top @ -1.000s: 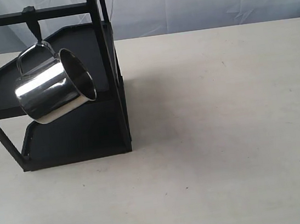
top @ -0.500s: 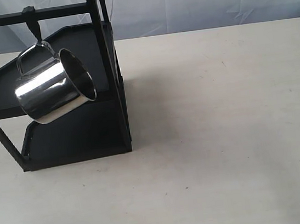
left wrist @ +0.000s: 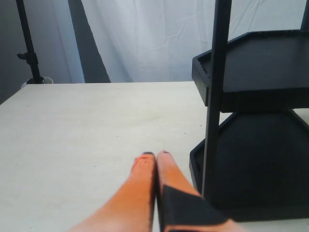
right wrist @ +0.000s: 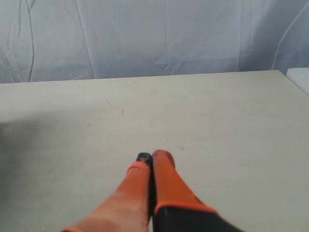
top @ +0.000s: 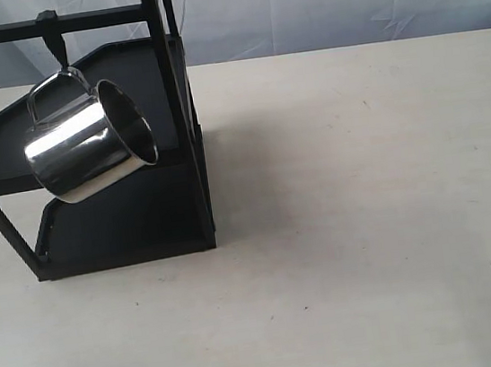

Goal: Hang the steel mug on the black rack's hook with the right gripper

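The steel mug (top: 88, 141) dangles tilted off the hook (top: 51, 39), right gripper (right wrist: 150, 156) fingers pressed together, empty; a nudge of the black rack (top: 141, 215) could shake it loose

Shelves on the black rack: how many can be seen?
2. The upper shelf sits behind the hanging steel mug; the lower shelf rests on the table. None appears hidden.

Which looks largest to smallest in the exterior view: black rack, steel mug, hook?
1. black rack, largest by far.
2. steel mug, hanging tilted, nearer the camera perhaps.
3. hook, clearly smallest.
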You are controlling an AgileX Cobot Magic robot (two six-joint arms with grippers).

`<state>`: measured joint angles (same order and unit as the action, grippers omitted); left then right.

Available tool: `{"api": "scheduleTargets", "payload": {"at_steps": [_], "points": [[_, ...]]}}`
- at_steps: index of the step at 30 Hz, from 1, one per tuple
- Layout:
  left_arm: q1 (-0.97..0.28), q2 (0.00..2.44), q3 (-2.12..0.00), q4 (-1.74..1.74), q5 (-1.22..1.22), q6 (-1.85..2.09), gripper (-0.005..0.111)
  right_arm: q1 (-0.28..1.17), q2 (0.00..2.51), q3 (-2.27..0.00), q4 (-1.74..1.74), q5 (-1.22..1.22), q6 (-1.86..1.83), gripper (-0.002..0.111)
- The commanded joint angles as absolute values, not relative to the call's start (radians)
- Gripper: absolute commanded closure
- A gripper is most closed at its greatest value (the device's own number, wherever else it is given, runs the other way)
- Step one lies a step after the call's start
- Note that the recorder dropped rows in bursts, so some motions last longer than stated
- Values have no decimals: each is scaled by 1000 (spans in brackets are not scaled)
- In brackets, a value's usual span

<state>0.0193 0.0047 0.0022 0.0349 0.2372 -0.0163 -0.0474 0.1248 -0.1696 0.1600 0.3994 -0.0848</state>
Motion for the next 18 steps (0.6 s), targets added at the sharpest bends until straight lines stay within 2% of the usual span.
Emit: {"api": "scheduleTargets", "payload": {"at_steps": [1, 18], "points": [[18, 0, 0, 41, 231, -17, 105, -51, 96, -120, 114, 392, -20, 109], [18, 0, 0, 41, 231, -17, 105, -51, 91, -39, 116, 374, -15, 109]]}}
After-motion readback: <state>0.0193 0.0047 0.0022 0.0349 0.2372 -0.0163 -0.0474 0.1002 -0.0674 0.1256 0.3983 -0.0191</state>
